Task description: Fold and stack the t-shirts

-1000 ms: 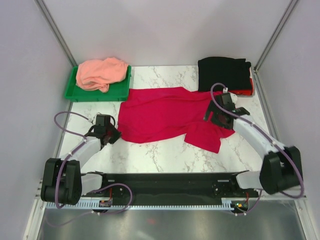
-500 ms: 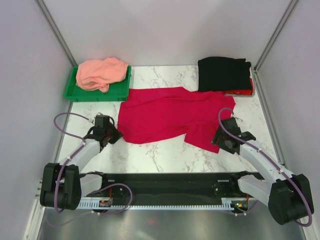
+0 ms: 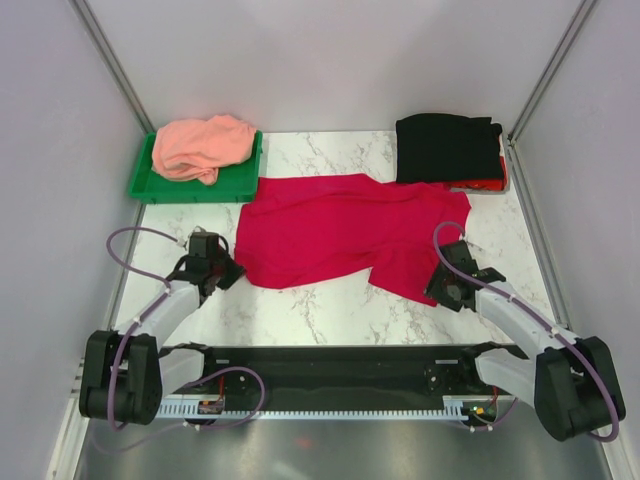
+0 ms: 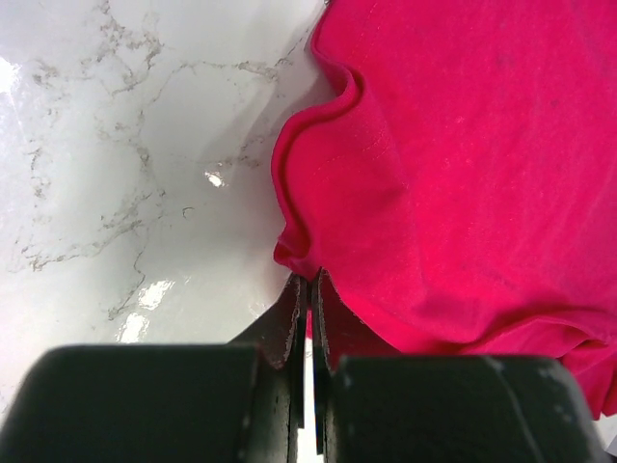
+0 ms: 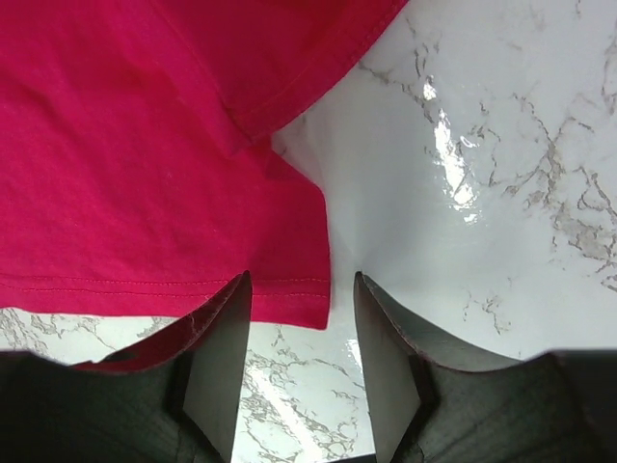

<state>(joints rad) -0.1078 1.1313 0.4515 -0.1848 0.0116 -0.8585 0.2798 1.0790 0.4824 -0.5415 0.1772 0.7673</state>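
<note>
**Now the crimson-red t-shirt [image 3: 340, 225] is met at both ends**

It is spread out on the table [image 3: 330, 305], between the two sets of jaws. The jaws of the left gripper [image 4: 308, 280] are shut tight. Their tips are pressed up against a bunched edge of the red cloth, but whether any cloth is nipped cannot be told. The jaws of the right gripper [image 5: 301, 280] are held partly open, low over the table. A stitched corner of the red cloth is seen lying in the gap between them, not squeezed. Far beyond the left jaws, the salmon-pink t-shirt [image 3: 200, 145] is heaped in the green tray [image 3: 240, 185]. Far beyond the right jaws, the black t-shirt [image 3: 445, 145] is laid folded.
</note>
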